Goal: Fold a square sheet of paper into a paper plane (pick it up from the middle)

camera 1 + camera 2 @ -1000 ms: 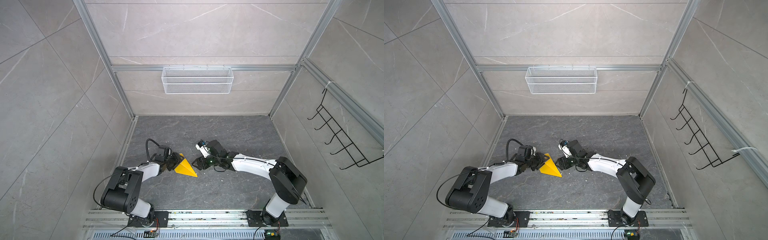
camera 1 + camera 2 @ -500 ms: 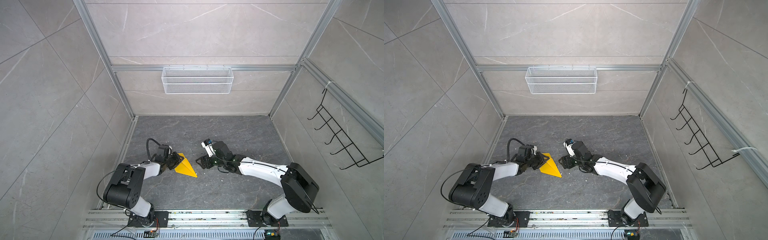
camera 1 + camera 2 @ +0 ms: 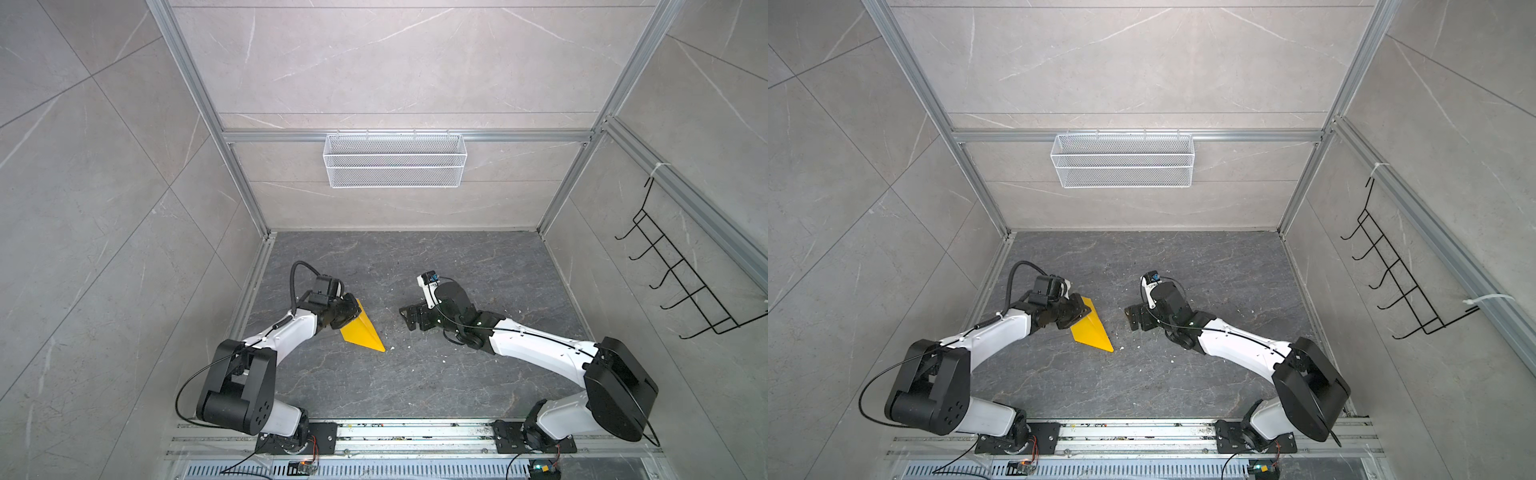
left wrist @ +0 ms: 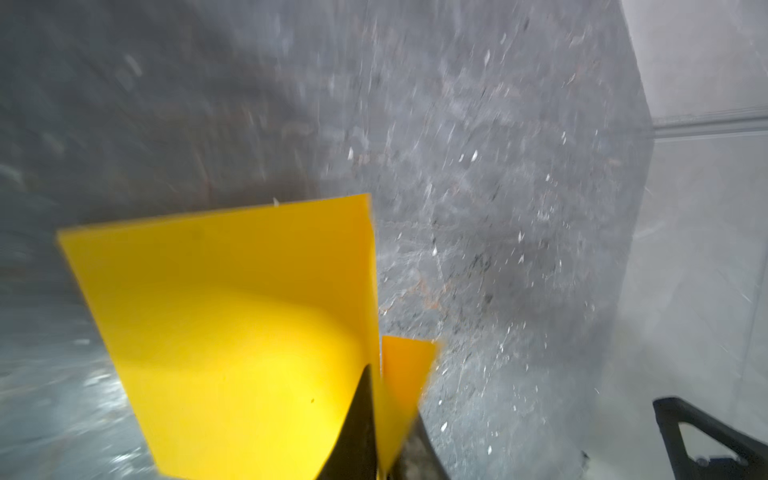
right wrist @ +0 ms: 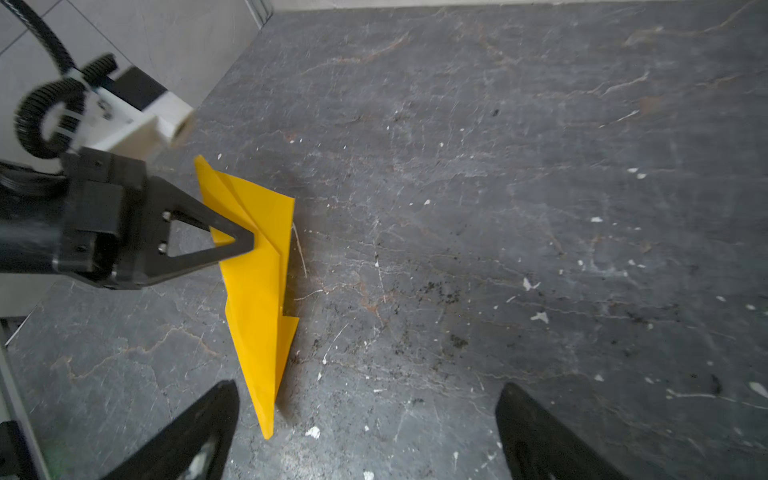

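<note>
The plane (image 3: 361, 334) lies left of centre, long axis running far-left to near-right, nose nearest. The left gripper (image 5: 250, 243) is pinched on its wide far part. The right gripper (image 3: 409, 319) is wide open and empty, well apart on the right.

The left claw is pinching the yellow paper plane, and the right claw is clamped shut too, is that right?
Half right. The left gripper does pinch the plane, but the right gripper is open, its jaws spread wide and empty; the right wrist view shows it.
</note>
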Tool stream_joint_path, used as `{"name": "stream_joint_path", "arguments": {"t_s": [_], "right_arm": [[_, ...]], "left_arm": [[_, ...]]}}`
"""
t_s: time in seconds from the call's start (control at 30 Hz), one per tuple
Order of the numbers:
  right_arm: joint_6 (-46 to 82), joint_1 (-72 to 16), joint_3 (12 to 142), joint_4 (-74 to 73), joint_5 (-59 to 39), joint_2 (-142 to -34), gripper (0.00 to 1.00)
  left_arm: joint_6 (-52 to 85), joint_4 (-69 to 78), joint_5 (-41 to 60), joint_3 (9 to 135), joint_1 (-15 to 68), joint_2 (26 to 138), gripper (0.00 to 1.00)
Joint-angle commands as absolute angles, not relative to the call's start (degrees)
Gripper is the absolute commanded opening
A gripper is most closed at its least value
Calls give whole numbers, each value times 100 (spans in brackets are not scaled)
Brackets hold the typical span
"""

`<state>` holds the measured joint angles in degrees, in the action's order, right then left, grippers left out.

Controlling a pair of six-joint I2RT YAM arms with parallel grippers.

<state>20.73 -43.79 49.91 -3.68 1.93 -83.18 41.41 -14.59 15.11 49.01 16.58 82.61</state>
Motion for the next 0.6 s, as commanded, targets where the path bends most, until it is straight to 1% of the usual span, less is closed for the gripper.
{"name": "stream_joint_path", "arguments": {"t_s": [0.0,0.2,0.37,0.43,0.57], "right_arm": [[2024,-4320,4982,-176,753,-8174,99],[2307,-4245,5134,312,1159,-8181,99],[2495,-4219,4886,211,1217,-7942,99],[2571,-4202,4835,244,1286,-7895,99],[2671,-4168,4759,305,1327,-7840,99]], "left_arm": [[3205,-3696,441,5738,1782,8169,9],[2874,-5723,-1654,7182,2358,8723,8],[3138,-6984,-3488,8333,2915,9587,8],[3247,-7372,-3931,8664,3094,10000,8],[3495,-7675,-4319,9055,3373,10844,9]]}}
